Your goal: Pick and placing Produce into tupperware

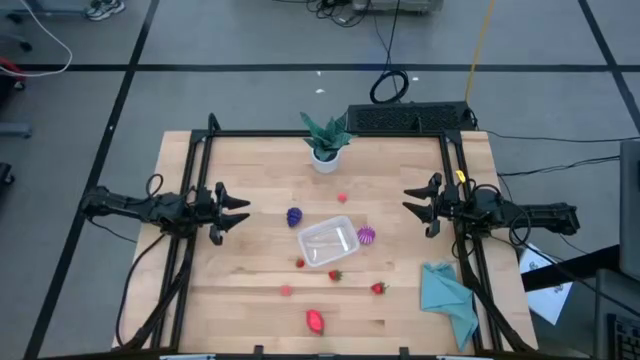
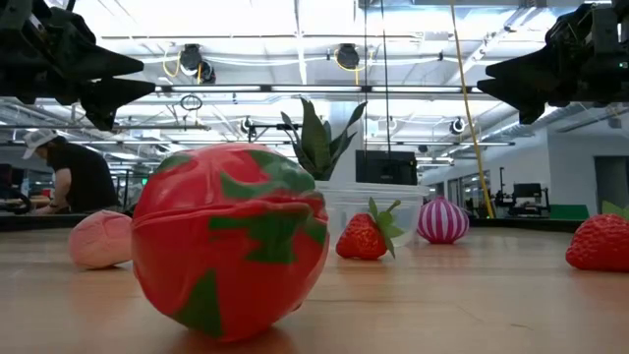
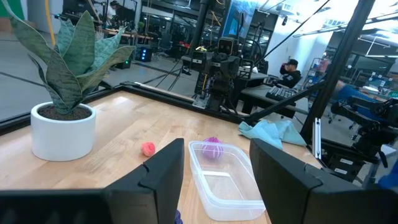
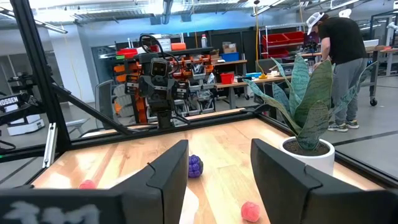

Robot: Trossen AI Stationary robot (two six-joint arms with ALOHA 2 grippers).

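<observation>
Empty tupperware [image 1: 327,243] mid-table, produce [image 1: 315,321] scattered round it.

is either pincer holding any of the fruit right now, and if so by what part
Nothing is held. The left pincer and right pincer both hover open and empty at the table's sides, away from the produce and tupperware.
</observation>
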